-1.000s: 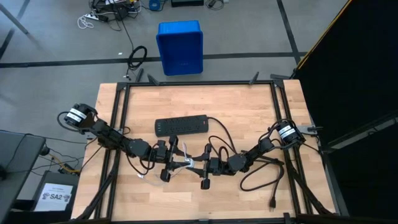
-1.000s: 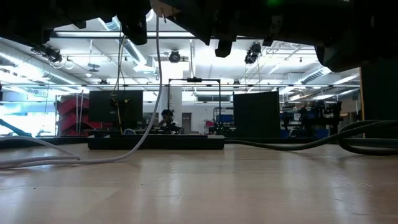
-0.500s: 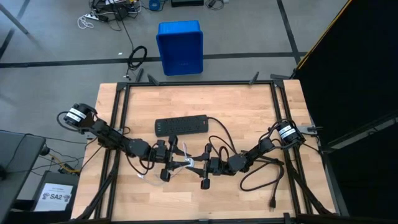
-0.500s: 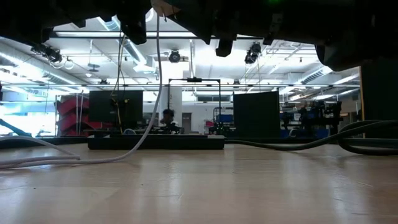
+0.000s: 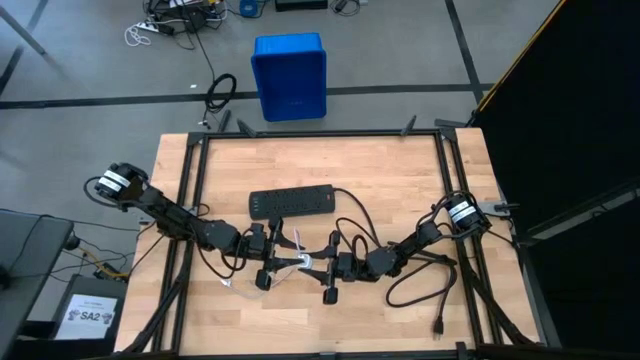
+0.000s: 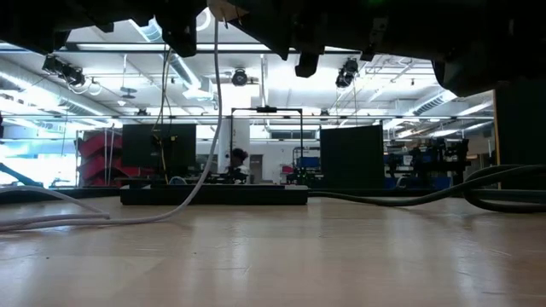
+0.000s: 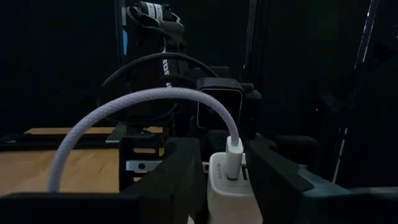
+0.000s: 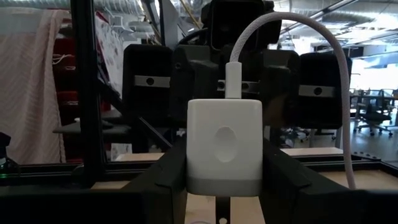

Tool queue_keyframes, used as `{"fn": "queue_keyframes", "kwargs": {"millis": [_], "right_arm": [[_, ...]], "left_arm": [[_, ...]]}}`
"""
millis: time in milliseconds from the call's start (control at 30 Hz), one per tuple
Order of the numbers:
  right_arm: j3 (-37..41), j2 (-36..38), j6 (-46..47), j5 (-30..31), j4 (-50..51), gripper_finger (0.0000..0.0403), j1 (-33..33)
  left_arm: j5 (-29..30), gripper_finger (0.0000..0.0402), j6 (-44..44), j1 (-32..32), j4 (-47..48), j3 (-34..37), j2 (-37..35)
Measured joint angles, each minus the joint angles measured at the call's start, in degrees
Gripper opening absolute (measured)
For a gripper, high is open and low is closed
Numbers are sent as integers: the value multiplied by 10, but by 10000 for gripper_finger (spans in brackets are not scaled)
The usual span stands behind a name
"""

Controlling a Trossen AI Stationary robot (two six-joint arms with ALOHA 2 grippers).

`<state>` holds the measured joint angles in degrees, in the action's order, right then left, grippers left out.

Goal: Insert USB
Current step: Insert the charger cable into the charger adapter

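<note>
Above the table's middle, a small white adapter [image 8: 224, 146] [image 5: 305, 262] sits in my right gripper [image 8: 224, 186] [image 5: 318, 266]. The USB's white plug [image 8: 239, 81] [image 7: 235, 152] stands in the adapter's top. Its whitish cable [image 6: 213, 128] arches up and over, hangs down and trails along the tabletop toward the left edge. My left gripper [image 7: 225, 171] [image 5: 283, 262] faces the right one from the table's left. Its fingers are apart and flank the adapter [image 7: 227, 186], with a thin dark gap on each side. They are clear of the plug. My right gripper pinches the adapter's two side faces [image 8: 191, 149] between its two fingers [image 8: 168, 180]. The fingers come level from the table's right. The adapter is upright and lifted clear of the table, with the plug in its top and the cable hanging slack from it.
A black power strip [image 5: 290, 203] [image 6: 213, 194] lies beyond the grippers toward the far edge. Its thick black cord [image 5: 415, 290] [image 6: 478, 192] loops over the table's right part. A blue bin [image 5: 290, 75] stands on the floor past the far edge.
The rear part of my left arm has leaned back a little toward the table's left edge. Its gripper stays at the adapter. The right gripper, adapter and cable have kept still.
</note>
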<state>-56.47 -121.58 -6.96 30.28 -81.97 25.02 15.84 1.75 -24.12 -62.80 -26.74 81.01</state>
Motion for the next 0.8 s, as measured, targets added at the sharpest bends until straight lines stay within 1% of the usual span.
{"fn": "queue_keyframes", "kwargs": {"millis": [267, 367, 467, 600, 800], "right_arm": [[1, 0, 9, -3, 9, 110, 0], [1, 0, 10, -3, 11, 110, 0], [1, 0, 10, -3, 11, 110, 0], [1, -1, 11, -3, 11, 110, 0], [1, -1, 15, -3, 12, 110, 0]], "left_arm": [[0, 190, 0, 0, -8, 0, -2], [10, 209, 1, 0, -8, 0, -2], [30, 217, 0, 0, -8, 0, -2], [41, 205, -10, 0, -9, 0, -2], [40, 150, -13, 0, -11, 0, -2]]}}
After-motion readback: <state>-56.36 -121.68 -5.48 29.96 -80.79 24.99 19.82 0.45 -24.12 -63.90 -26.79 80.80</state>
